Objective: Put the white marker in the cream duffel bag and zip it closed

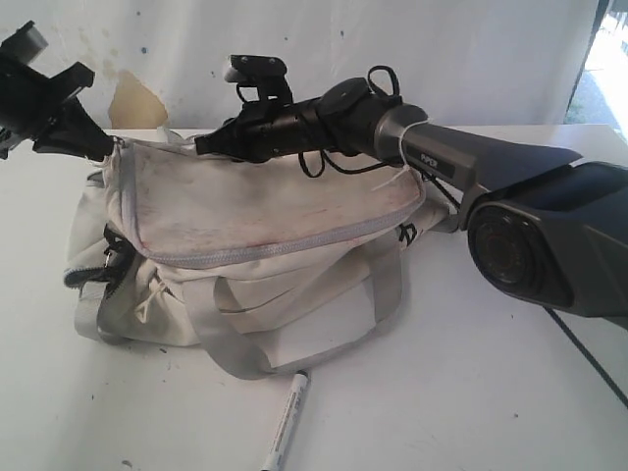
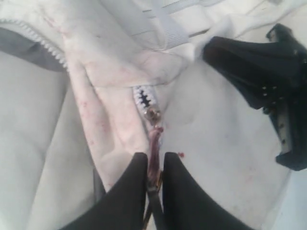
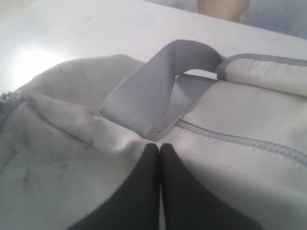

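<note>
The slim white black-capped marker (image 1: 286, 424) is lying on the white tabletop (image 1: 471, 392) just in front of the stained cream fabric duffel bag (image 1: 255, 211), probably waiting for the zipper. At the bag's end the left gripper (image 2: 154, 158) is pinching the reddish zipper pull (image 2: 154, 136) between its jaws. The right gripper (image 3: 159, 146), arm stretching level across the bag, is resting its pressed-together jaws on a fabric fold (image 3: 108, 136), seemingly bracing it.

The left gripper (image 2: 154, 157) pinches the zipper pull (image 2: 154, 136) on the cream duffel bag (image 2: 225, 143).
</note>
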{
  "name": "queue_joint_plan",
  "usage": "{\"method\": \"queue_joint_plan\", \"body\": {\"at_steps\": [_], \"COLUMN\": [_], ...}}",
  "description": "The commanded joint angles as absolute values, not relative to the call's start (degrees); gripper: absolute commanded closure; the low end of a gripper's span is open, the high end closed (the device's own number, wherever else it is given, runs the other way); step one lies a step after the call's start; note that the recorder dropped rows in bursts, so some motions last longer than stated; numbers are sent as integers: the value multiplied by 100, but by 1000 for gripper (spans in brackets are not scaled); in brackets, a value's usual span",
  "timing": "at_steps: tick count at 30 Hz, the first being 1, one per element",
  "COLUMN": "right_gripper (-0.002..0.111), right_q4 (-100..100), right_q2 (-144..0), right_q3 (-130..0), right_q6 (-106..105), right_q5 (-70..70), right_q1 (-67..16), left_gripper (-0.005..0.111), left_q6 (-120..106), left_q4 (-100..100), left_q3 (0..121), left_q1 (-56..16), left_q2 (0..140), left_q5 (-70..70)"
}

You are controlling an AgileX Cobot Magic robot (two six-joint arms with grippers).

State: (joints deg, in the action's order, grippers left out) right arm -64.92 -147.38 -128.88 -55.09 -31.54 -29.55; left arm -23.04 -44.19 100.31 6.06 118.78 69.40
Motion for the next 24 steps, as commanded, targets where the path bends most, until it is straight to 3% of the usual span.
{"method": "queue_joint_plan", "body": {"at_steps": [1,7,11,17,20,24], "right_gripper": [108,106,84,52,45,43], "right_q4": [-6483,-6496,-6556,-7091,-7091,-7091], "right_q2": [-14674,-14674,-14674,-14686,-14701,-14742], "right_q3": [-12995,-13057,-13057,-13057,-13057,-13057], "right_q6": [-5478,-6399,-7910,-8221,-8425,-8626], "right_q5": [-3272,-3254,-3291,-2817,-2768,-2717], "right_q1": [-2920,-2964,-3143,-3419,-3503,-3556], "left_gripper": [107,107,107,107,107,107], "left_q6": [-2094,-2106,-2123,-2134,-2164,-2257], "left_q4": [-4060,-4060,-4060,-4060,-4060,-4060], "left_q3": [10067,10067,10067,10067,10067,10067], "left_q1": [603,603,603,568,513,437], "left_q2": [11736,11736,11736,11736,11736,11736], "left_q5": [6996,6996,6996,6996,6996,6996]}}
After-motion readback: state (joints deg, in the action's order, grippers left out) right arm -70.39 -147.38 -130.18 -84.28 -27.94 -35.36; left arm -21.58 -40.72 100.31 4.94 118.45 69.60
